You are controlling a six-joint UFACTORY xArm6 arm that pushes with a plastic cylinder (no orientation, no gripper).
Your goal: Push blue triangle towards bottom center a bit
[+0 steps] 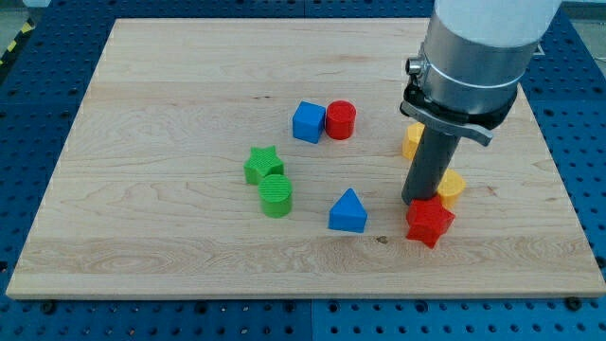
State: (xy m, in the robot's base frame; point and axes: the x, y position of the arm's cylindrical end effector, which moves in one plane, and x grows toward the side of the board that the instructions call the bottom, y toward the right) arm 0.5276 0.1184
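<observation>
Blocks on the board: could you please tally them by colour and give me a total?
Blue: 2, cube and triangle
Red: 2, cylinder and star
Green: 2, star and cylinder
Yellow: 2, one behind the rod, one beside my tip
Total: 8

The arm (483,38) is a wide, light grey cylinder — smooth, faintly glossy. Below it sits a black clamp collar (453,106) with a small silver screw, then a dark grey rod (431,166) — plain and straight.
</observation>
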